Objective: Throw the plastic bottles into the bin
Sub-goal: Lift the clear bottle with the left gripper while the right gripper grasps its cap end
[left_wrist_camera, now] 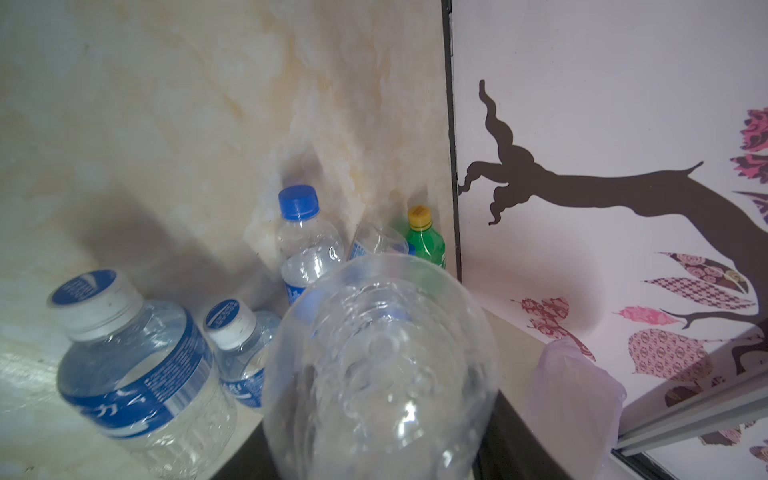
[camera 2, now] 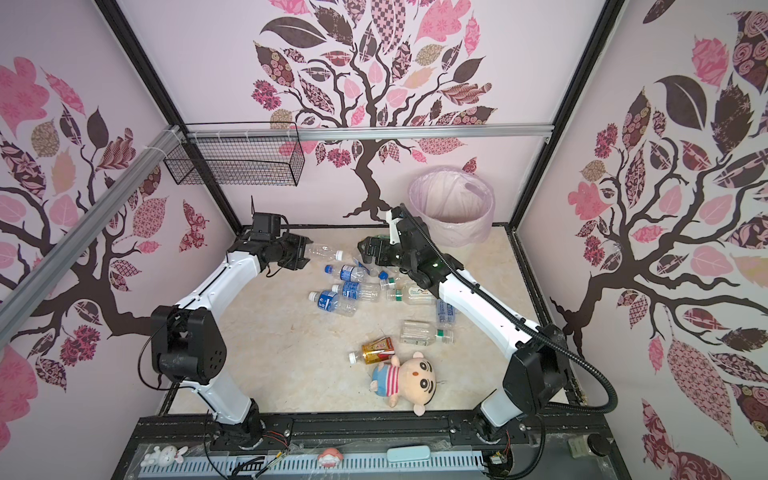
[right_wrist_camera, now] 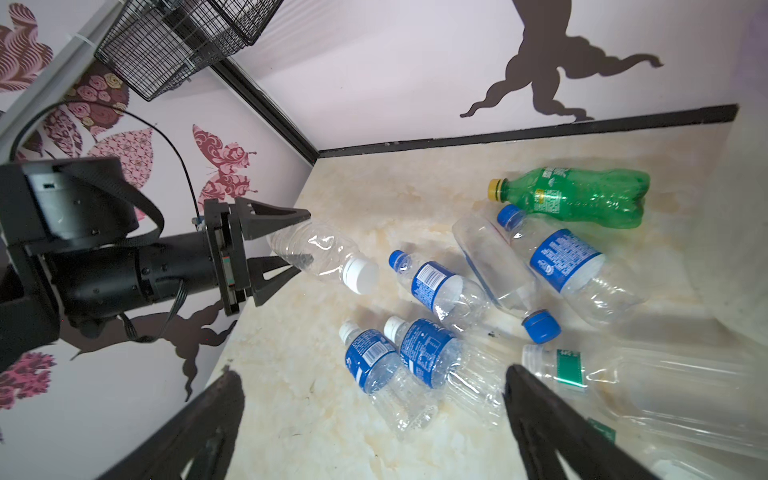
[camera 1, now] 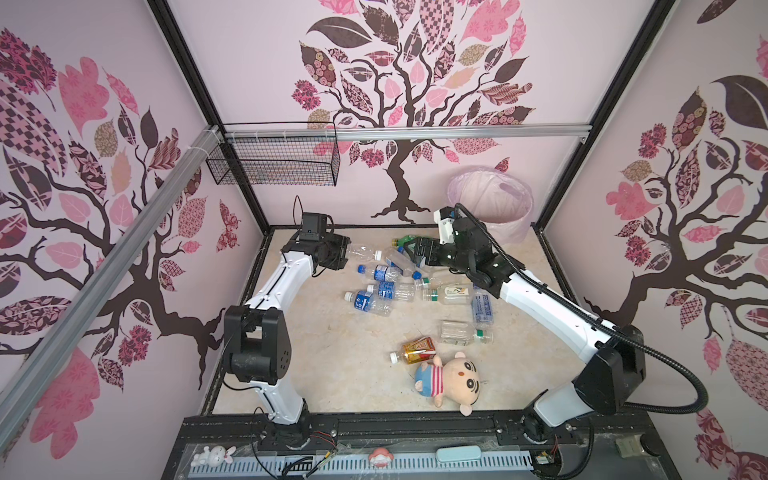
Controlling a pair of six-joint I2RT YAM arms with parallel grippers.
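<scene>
My left gripper (camera 1: 345, 254) (right_wrist_camera: 308, 237) is shut on the base of a clear white-capped bottle (camera 1: 365, 252) (camera 2: 325, 250) (left_wrist_camera: 382, 365) (right_wrist_camera: 320, 253), held tilted at the back left with its cap toward the middle. Its fingers are hidden behind the bottle in the left wrist view. My right gripper (camera 1: 412, 254) (camera 2: 366, 250) (right_wrist_camera: 372, 372) stands open and empty over several blue-labelled bottles (camera 1: 386, 274) (right_wrist_camera: 440, 286) lying on the floor. A green bottle (camera 1: 405, 240) (right_wrist_camera: 582, 197) lies by the back wall. The bin (camera 1: 511, 224) (camera 2: 465, 232) stands in the back right corner.
Nearer the front lie an amber bottle (camera 1: 417, 350), a clear green-capped bottle (camera 1: 463, 332) and a plush doll (camera 1: 446, 380). More bottles (camera 1: 451, 294) lie under the right arm. A black wire basket (camera 1: 274, 162) hangs on the back wall at the left.
</scene>
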